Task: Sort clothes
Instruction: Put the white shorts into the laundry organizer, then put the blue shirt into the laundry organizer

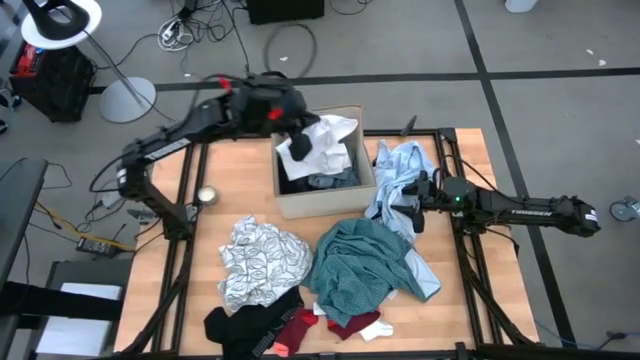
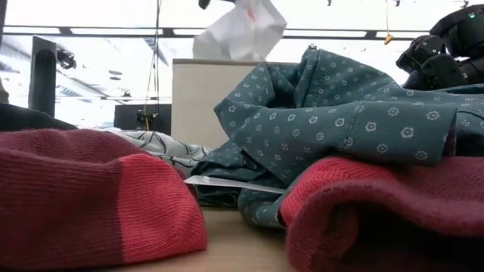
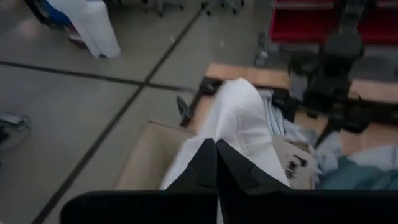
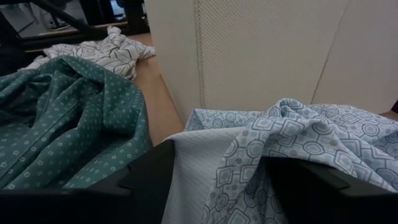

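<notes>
Risk first: my left tool (image 1: 298, 147) hangs over the box (image 1: 292, 200), fingers pressed together on a white garment (image 1: 328, 142) that dangles above the opening. Released now, I judge it should drop inside. My right tool (image 1: 412, 203) hovers low over the bench (image 1: 470, 300) beside the box, spread around the pale blue shirt (image 1: 398, 165); closing could snag the teal shirt (image 1: 360, 265) touching it.

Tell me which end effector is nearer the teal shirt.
Right. The right end effector hovers at the pale blue garment just beside the teal shirt; the left end effector holds a white garment over the cardboard box, farther off.
</notes>
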Available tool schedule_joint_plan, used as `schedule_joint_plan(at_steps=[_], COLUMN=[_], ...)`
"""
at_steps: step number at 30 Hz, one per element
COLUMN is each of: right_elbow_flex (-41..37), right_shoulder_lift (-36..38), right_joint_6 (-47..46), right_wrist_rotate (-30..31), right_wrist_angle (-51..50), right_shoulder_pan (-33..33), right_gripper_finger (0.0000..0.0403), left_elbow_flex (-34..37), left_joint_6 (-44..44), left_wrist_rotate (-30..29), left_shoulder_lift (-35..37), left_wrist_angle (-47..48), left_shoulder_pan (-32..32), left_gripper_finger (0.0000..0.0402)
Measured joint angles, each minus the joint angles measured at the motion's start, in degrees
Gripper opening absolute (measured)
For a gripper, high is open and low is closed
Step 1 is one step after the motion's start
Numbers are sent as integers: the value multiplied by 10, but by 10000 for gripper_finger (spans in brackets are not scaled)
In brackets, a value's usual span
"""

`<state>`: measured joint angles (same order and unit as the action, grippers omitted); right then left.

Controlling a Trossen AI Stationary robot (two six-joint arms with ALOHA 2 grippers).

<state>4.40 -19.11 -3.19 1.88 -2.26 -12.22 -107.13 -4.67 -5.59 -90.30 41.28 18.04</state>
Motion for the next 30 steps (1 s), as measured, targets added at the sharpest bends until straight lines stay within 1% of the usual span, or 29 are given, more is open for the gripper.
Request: schedule_joint_plan(at_steps=[1, 4, 6, 9, 14, 17, 22, 25, 27, 30], right_elbow_flex=[0, 0, 0, 0, 0, 0, 0, 0, 0, 0], right_shoulder_lift=[0, 0, 0, 0, 0, 0, 0, 0, 0, 0], right_joint_6=[10, 88, 123, 128, 128, 128, 86, 60, 32, 6], right_wrist_rotate=[2, 25, 29, 29, 29, 29, 29, 29, 29, 30], right_wrist_angle=[2, 18, 23, 26, 29, 30, 30, 31, 31, 31], right_shoulder_pan=[0, -2, -2, -2, -2, -2, -2, -2, -2, -2], right_gripper_finger=[254, 254, 254, 254, 254, 254, 254, 254, 254, 254], left_elbow_flex=[0, 0, 0, 1, 1, 1, 1, 16, 42, 107], left_joint_6=[0, 0, 7, 21, 21, 12, 6, 26, 43, 73], left_wrist_rotate=[4, 5, 5, 3, 3, 3, 3, 1, -1, -21], left_shoulder_lift=[-10, -32, -47, -61, -70, -66, -33, 0, 31, 91], left_wrist_angle=[5, 37, 64, 109, 142, 164, 215, 232, 227, 210], left_shoulder_pan=[0, 0, 0, 1, 3, 0, -21, -39, -52, -74], left_gripper_finger=[1, 7, 15, 34, 71, 81, 83, 83, 83, 83])
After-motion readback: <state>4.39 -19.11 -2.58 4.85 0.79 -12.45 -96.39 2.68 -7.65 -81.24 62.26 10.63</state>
